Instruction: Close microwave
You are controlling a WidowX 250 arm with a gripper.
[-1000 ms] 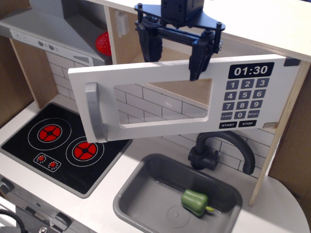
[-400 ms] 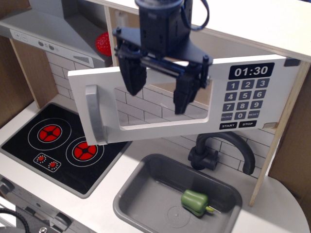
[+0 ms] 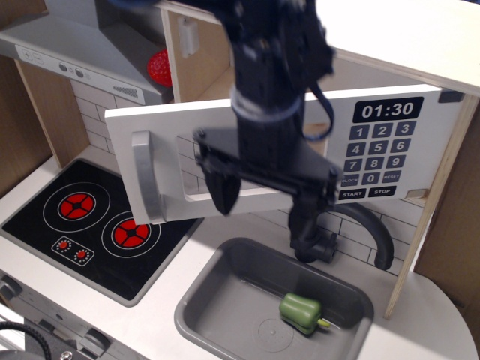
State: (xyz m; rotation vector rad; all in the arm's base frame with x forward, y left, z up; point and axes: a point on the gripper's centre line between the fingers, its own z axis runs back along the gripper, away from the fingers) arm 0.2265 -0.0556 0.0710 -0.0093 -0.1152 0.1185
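Observation:
The toy microwave's white door (image 3: 161, 127) stands swung open, out from the wooden cabinet, with its grey bar handle (image 3: 146, 176) at the left and the black keypad (image 3: 373, 163) and clock display at the right. My gripper (image 3: 262, 210) hangs in front of the door's window, below the middle of the door, with its two black fingers (image 3: 223, 193) spread wide apart and nothing between them. The arm hides most of the window. I cannot tell whether a finger touches the door.
A grey range hood (image 3: 67, 45) is at the upper left with a red item (image 3: 158, 67) behind it. A black stovetop (image 3: 97, 225) lies at the lower left. A grey sink (image 3: 210, 289) holds a green pepper (image 3: 301, 312); a black faucet (image 3: 360, 225) stands behind it.
My gripper has come down from above the door's top edge, in front of the door, to its lower part. The door has not visibly moved.

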